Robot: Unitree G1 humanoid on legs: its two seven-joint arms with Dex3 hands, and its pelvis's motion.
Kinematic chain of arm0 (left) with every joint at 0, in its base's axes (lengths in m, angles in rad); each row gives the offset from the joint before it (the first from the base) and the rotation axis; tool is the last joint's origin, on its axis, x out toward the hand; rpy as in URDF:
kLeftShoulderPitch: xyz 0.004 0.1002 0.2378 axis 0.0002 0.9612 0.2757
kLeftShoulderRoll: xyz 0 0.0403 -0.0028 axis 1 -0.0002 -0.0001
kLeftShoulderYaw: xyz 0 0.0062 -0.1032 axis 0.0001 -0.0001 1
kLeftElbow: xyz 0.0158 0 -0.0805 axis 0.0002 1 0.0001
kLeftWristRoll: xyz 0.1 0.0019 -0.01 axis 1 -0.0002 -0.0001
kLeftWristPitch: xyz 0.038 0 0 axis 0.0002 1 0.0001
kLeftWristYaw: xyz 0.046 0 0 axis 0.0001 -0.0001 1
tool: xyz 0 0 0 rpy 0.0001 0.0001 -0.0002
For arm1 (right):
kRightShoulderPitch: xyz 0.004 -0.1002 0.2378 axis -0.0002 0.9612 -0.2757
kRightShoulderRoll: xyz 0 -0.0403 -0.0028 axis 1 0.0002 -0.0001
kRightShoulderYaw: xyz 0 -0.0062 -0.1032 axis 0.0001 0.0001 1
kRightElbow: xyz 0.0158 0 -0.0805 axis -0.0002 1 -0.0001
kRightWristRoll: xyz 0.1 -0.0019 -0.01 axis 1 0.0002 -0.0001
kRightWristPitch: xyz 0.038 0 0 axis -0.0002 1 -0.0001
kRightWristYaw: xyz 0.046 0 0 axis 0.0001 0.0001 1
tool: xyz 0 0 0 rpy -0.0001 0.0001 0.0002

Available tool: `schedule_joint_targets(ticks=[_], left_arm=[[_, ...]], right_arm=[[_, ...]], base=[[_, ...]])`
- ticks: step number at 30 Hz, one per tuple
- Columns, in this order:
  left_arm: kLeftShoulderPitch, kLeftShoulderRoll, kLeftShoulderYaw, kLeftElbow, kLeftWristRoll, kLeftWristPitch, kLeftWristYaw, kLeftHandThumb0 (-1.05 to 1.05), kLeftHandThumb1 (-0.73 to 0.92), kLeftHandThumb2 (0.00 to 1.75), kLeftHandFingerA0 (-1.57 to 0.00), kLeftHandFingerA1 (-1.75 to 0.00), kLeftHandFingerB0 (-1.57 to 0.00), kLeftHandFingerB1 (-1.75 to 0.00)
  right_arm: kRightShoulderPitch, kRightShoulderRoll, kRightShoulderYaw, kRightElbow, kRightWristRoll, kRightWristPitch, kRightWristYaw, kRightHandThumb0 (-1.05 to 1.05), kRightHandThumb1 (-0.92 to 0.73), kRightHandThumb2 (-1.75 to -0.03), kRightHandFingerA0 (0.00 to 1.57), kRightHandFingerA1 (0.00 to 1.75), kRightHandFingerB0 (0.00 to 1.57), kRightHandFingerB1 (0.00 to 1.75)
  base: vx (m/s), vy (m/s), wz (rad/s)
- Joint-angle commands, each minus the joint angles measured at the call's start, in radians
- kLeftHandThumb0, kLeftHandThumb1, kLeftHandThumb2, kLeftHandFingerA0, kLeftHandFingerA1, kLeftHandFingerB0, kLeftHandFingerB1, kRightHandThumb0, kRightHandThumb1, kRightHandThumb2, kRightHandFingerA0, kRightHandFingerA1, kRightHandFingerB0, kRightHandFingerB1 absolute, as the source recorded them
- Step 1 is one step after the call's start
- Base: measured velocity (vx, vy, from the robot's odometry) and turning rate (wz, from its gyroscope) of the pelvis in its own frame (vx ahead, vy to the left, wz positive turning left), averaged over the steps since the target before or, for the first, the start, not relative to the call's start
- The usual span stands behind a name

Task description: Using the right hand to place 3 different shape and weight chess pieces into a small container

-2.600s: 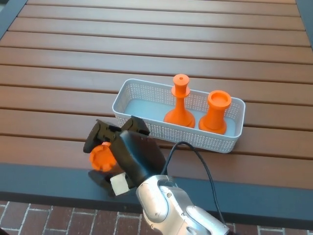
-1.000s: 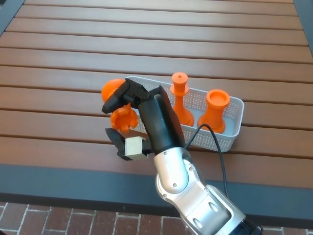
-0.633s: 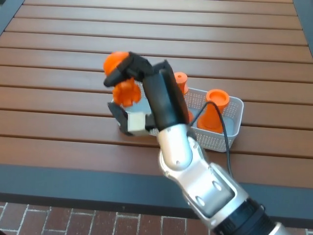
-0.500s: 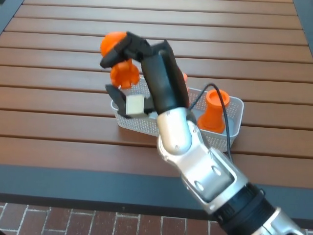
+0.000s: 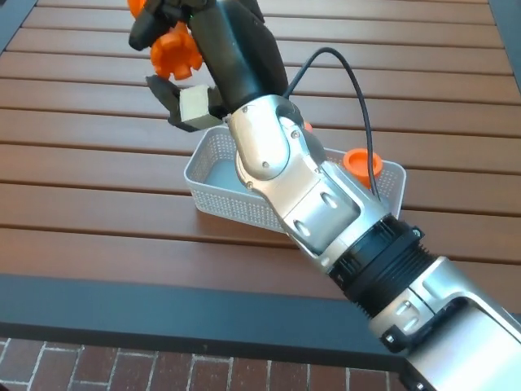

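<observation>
My right robot hand (image 5: 199,49), fingers clamped on an orange chess piece (image 5: 172,54), holds it above the slatted tabletop (image 5: 81,163), beyond the white mesh container (image 5: 213,175) where another orange piece (image 5: 356,163) shows.

The silver right forearm (image 5: 309,187) covers the middle of the white perforated plastic basket (image 5: 213,175), leaving only an orange rim of one chess piece (image 5: 361,161) showing inside. The orange chess piece (image 5: 172,49) clasped in the black right hand (image 5: 207,41) is cut off by the top edge and partly masked by fingers, so its shape cannot be told.
</observation>
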Motion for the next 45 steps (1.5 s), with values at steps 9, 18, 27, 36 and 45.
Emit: schedule_joint_targets(ticks=[9,18,27,36,45], left_arm=[[0.054,-0.016,-0.009,0.023,0.024,-0.022,0.02,-0.08,0.51,1.2,-1.02,-1.51,-0.89,-1.27],[0.041,-0.02,0.007,0.008,-0.003,-0.017,-0.008,-0.07,0.51,1.19,-1.0,-1.53,-0.89,-1.24],[0.038,-0.013,0.001,0.014,0.014,-0.033,0.001,-0.06,0.53,1.16,-1.03,-1.49,-0.9,-1.25],[0.043,-0.019,0.005,0.005,0.007,-0.026,0.009,-0.07,0.53,1.15,-1.0,-1.51,-0.88,-1.23],[0.043,-0.009,0.028,0.017,-0.007,-0.02,-0.002,-0.08,0.47,1.22,-1.04,-1.48,-0.94,-1.24]], right_arm=[[-0.055,-0.139,0.125,0.123,-0.148,-0.057,0.213,-0.1,-0.65,-0.71,0.82,1.75,0.64,1.57],[-0.044,-0.206,0.184,0.076,-0.177,-0.001,0.447,-0.19,-0.63,-0.64,0.87,1.31,0.76,0.62],[-0.055,-0.222,0.189,0.02,-0.183,0.034,0.566,-0.21,-0.61,-0.73,0.82,1.48,0.78,0.73],[-0.068,-0.246,0.236,-0.011,-0.237,-0.025,0.655,-0.26,-0.61,-0.61,0.83,1.43,0.8,0.66],[-0.054,-0.268,0.205,-0.01,-0.253,-0.063,0.621,-0.19,-0.65,-0.66,0.87,1.6,0.74,0.75]], base=[[0.0,0.0,0.01],[0.0,0.0,0.0],[0.0,0.0,0.0],[0.0,0.0,0.0],[0.0,0.0,0.0]])
